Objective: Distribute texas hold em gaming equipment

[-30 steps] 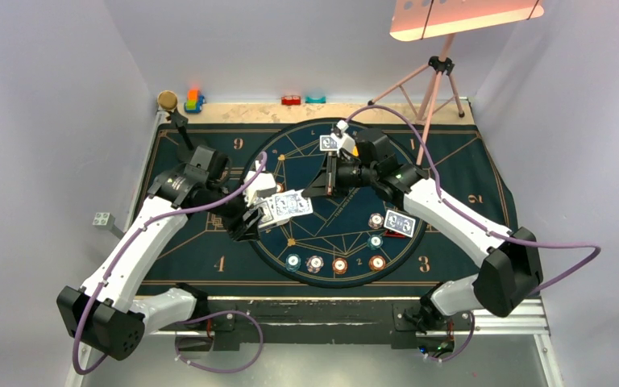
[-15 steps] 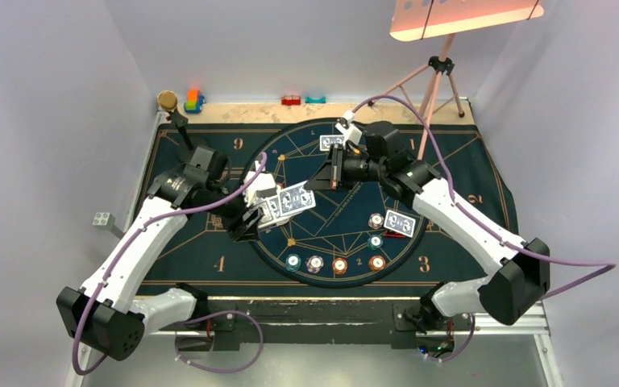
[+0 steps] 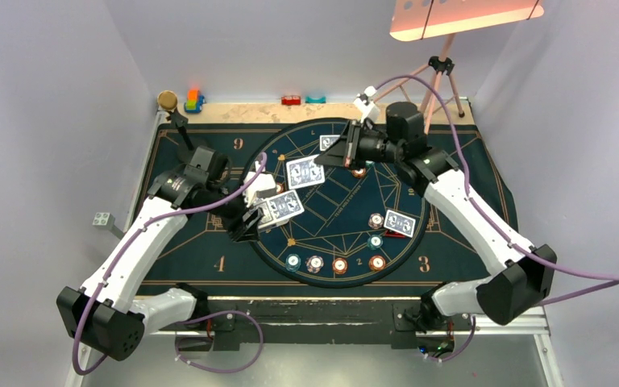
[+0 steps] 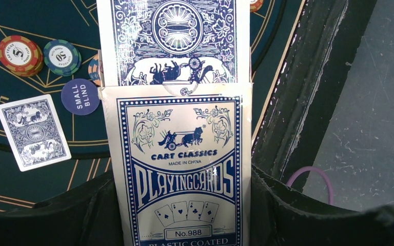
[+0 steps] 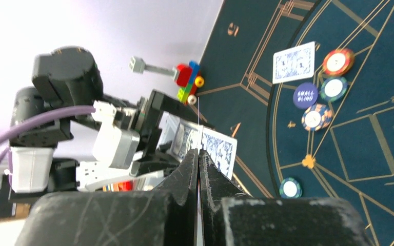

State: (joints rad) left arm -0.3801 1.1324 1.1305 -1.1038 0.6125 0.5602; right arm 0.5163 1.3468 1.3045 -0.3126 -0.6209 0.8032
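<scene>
My left gripper [image 3: 259, 213] is shut on a blue-and-white playing card box [image 4: 179, 169], its jaws on either side. Blue-backed cards [image 4: 174, 41] stick out of the box's open end. My right gripper [image 3: 324, 160] is shut on a single playing card [image 3: 305, 172], held above the round mat and seen edge-on as a thin line [image 5: 198, 128] in the right wrist view. One card [image 3: 330, 143] lies at the far side of the mat and another [image 3: 400, 222] at its right. Poker chips [image 3: 339, 264] form a row near the front, and a small blind disc [image 4: 80, 96] lies beside a card [image 4: 33, 132].
Toy blocks [image 3: 193, 101] and a black stand [image 3: 169, 105] are at the far left corner of the dark mat [image 3: 209, 250]. Small red [image 3: 291, 100] and teal [image 3: 315, 99] pieces sit at the far edge. A tripod [image 3: 439, 76] stands at the far right.
My right gripper has pulled a card out of the box and carried it up and toward the far right. The left arm and box have stayed put.
</scene>
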